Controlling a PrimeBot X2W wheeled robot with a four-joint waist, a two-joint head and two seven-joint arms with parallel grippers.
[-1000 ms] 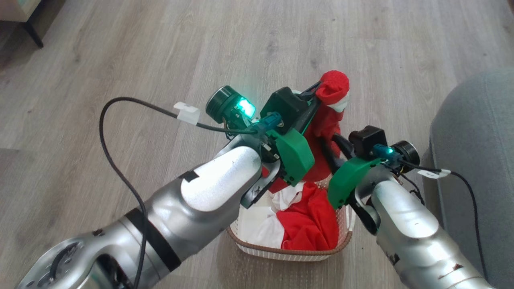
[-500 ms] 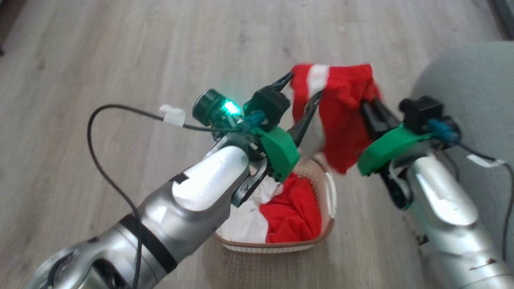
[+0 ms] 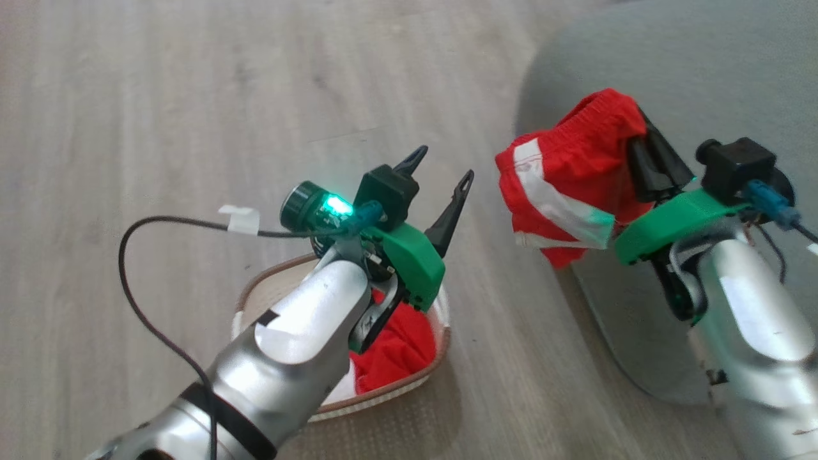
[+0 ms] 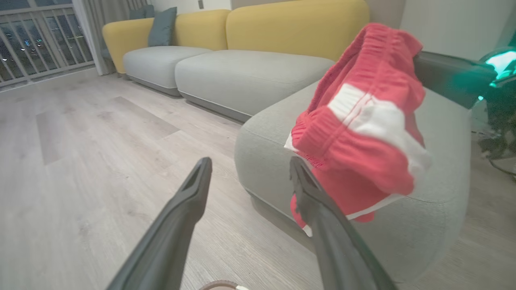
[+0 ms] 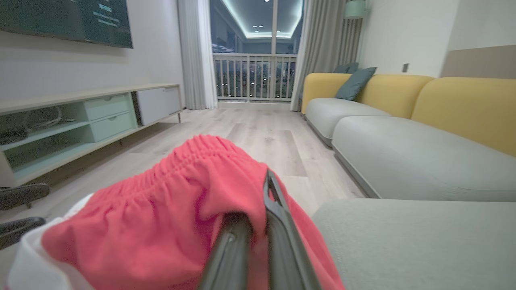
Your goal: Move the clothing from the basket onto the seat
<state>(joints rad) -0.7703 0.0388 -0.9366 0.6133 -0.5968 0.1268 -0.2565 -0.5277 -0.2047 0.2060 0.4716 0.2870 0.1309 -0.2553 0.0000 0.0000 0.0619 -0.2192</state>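
Your right gripper (image 3: 639, 137) is clamped on the clothing (image 3: 569, 172) at its elastic waistband. Left gripper (image 3: 442, 165) spread, empty. Fabric looks light and limp; expect droop.

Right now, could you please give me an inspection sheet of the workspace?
surface: wood-look floor; grey-green seat at the right.
job's things: red shorts with white bands hang in the air by the seat's edge; more red clothing lies in the basket.
clutter: nothing seen.
tools: left tool open, empty, above the basket; right tool shut on the shorts.
cables: black cable with a white tag loops off the left wrist.
surroundings: yellow-backed sofa, low media cabinet, balcony window.
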